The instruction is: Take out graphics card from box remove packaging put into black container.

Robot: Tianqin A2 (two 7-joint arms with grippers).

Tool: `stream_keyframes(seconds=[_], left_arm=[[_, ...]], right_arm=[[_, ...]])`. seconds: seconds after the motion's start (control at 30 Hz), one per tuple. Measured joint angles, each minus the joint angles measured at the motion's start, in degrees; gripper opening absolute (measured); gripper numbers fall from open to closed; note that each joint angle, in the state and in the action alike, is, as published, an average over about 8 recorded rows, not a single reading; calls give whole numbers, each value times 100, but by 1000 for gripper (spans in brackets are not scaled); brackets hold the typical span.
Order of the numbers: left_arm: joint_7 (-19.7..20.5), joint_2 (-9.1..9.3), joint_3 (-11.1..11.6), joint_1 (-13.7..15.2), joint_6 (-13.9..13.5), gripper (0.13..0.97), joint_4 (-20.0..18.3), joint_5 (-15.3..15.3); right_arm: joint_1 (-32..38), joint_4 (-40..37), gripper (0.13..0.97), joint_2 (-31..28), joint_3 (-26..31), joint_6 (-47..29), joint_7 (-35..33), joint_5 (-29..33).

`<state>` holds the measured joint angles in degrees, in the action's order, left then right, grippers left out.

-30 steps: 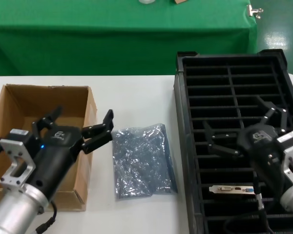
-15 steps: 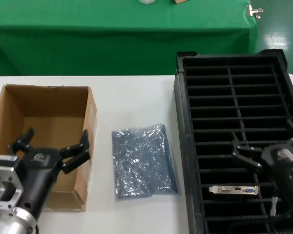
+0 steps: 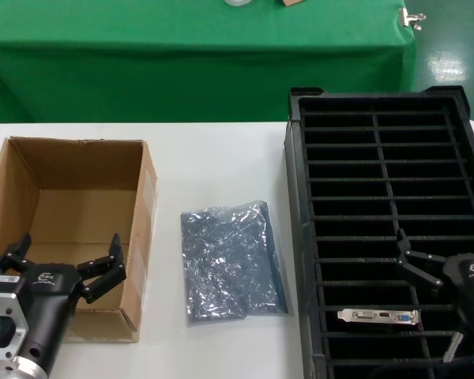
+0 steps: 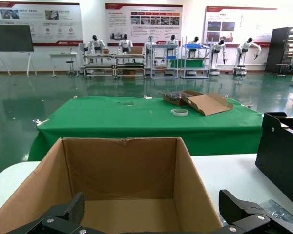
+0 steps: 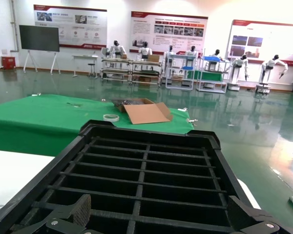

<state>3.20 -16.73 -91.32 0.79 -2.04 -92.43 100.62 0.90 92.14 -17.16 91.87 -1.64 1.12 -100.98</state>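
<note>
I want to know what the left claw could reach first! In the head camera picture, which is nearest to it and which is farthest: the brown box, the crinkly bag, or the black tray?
From the left gripper:
1. box, directly under it.
2. packaging, mid-table beside the box.
3. black container, far right side.

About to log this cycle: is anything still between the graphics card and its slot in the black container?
Nothing visible. The graphics card already sits in a near slot of the black container, out of the packaging. Right gripper hovers beside it, jaws open; left gripper over the box.

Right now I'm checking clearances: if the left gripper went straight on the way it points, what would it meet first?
Probably the box: the left gripper, open, faces its open interior, so the far cardboard wall comes first. Depth is uncertain.
</note>
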Motion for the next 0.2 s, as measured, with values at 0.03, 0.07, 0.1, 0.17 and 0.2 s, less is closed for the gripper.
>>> stream_keyframes(seconds=[0.03,0.07,0.1,0.17,0.2], left_arm=[[-1,0,0,0,1,966,0,1],[-2,0,0,0,1,966,0,1],[-2,0,0,0,1,966,0,1],[-2,0,0,-1,1,966,0,2],[-2,0,0,-1,1,966,0,2]], right_arm=[[0,0,966,0,0,1,0,-1],[0,0,966,0,0,1,-1,-1],[-1,0,966,0,0,1,-1,-1],[-1,0,966,0,0,1,-1,-1],[-1,0,966,0,0,1,-1,-1]])
